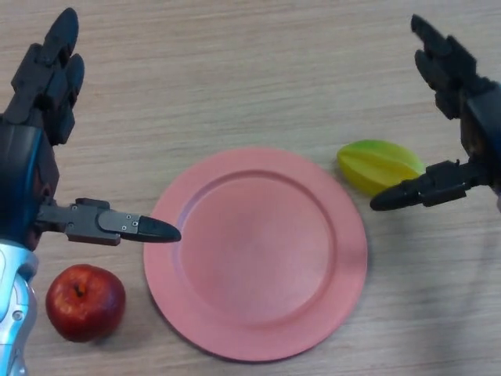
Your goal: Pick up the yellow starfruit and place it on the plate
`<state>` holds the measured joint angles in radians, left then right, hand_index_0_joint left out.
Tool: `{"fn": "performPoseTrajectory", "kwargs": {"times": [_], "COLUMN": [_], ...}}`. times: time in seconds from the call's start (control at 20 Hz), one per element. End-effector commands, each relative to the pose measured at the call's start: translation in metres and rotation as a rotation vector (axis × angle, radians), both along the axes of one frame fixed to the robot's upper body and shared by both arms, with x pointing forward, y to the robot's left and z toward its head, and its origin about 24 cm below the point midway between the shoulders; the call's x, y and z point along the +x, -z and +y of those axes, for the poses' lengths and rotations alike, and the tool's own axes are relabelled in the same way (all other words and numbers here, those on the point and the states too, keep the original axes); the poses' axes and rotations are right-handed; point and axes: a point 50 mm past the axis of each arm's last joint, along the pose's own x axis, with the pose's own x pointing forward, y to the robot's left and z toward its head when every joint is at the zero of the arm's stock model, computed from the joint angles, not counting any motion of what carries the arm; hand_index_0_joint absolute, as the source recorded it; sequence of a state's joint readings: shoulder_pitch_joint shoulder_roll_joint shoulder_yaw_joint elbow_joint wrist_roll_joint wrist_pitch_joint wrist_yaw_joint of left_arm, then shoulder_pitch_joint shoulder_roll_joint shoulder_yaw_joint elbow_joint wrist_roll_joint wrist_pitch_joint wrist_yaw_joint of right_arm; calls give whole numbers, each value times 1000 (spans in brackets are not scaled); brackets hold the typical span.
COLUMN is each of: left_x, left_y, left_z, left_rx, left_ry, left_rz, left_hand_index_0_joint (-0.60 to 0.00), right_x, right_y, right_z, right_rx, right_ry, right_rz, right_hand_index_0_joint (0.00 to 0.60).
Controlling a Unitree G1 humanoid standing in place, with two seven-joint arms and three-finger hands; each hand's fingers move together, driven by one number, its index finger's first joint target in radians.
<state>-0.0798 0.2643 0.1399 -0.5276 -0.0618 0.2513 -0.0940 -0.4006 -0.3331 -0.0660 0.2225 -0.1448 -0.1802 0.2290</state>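
2 hands spread wide, empty: right hand over starfruit, left hand beside plate.

A red apple lies on the wooden table, near the front left.

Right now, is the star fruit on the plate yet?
Not yet. The yellow starfruit lies on the table just right of the pink plate, which holds nothing. The right hand is open beside the fruit, not gripping it. Left hand open, idle. Grasping, lifting and placing remain.
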Motion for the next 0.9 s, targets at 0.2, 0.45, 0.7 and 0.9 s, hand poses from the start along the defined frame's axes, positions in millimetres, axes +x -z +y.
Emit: {"fn": "performPoseTrajectory", "kwargs": {"times": [0.2,0.45,0.7,0.9], "left_x": [-12,-5,-2,-1], "left_y": [-30,-26,-22,-22], "left_z": [6,10,16,18], "left_rx": [38,49,30,39], "left_ry": [4,-7,-18,-29], "left_rz": [-215,-190,-196,-198], "left_hand_index_0_joint": [0,0,0,0], "right_x": [16,34,47,50], "right_y": [-37,-19,-7,-2], "right_z": [-10,-11,-11,-9], "right_rx": [-71,-140,-174,-220], "right_ry": [43,78,108,120], "right_rz": [-282,-261,-233,-223], "right_hand_index_0_joint": [0,0,0,399]}}
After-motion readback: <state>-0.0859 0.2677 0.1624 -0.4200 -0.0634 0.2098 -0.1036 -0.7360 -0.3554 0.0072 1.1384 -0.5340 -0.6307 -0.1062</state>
